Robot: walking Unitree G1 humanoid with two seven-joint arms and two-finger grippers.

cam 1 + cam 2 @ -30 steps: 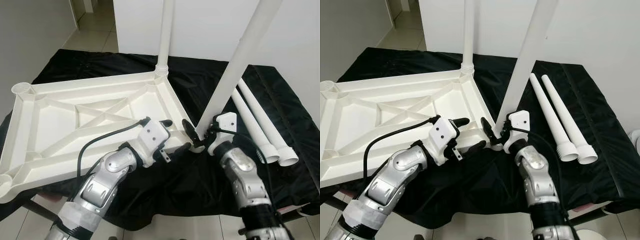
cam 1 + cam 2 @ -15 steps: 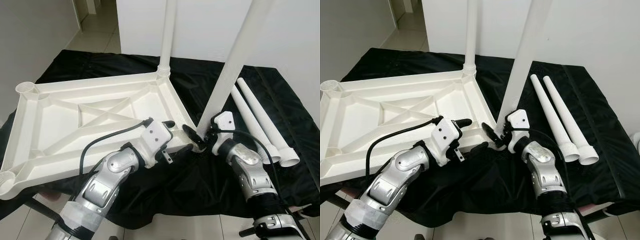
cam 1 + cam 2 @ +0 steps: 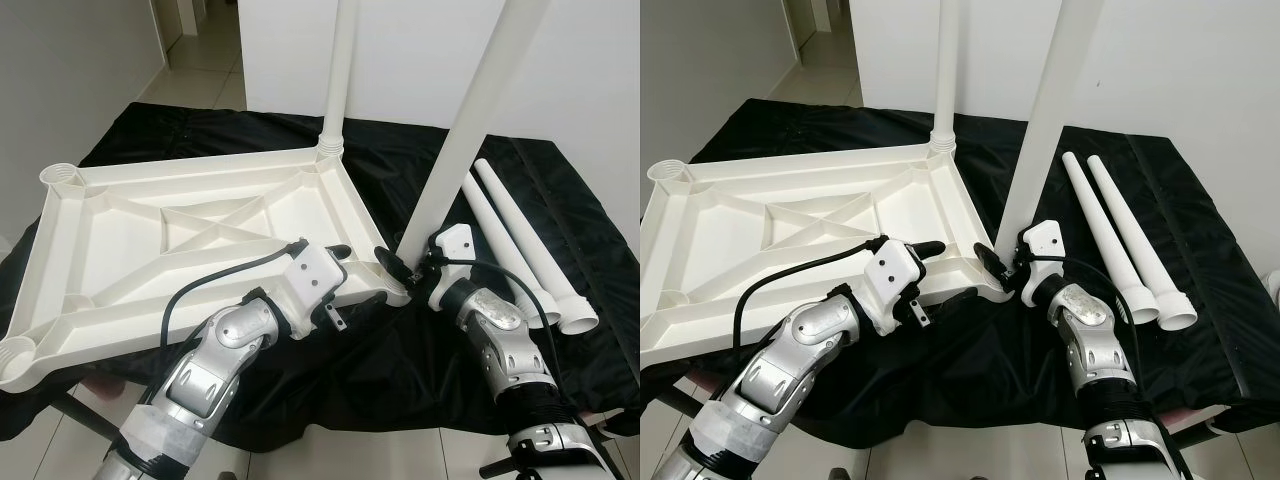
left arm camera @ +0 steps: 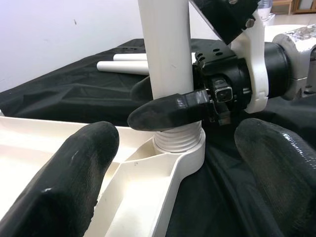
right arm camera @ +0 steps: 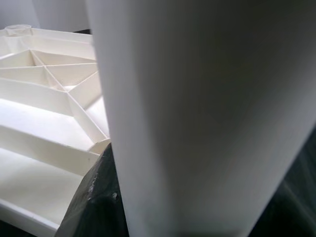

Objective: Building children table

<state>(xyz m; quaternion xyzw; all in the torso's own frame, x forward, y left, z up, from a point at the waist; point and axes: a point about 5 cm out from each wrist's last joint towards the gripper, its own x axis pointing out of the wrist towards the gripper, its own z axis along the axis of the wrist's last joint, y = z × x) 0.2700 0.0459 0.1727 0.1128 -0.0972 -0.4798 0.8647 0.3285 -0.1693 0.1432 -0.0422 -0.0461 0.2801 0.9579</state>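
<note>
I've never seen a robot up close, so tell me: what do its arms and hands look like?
Both arms are silver, rounded metal segments with black joints; the left forearm is wrapped in white near the bottom. A black cable loops along the left arm, and thinner ones run on the right. Each wrist carries a white plastic block. The left hand and right hand each have two long black fingers with a glossy, rubbery look.

bright, even indoor light; wrist views blur up close.

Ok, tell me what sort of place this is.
Likely a room in a home, used as an assembly spot: tiled floor, plain white wall, and a black-draped table holding the upturned white tabletop.
</note>
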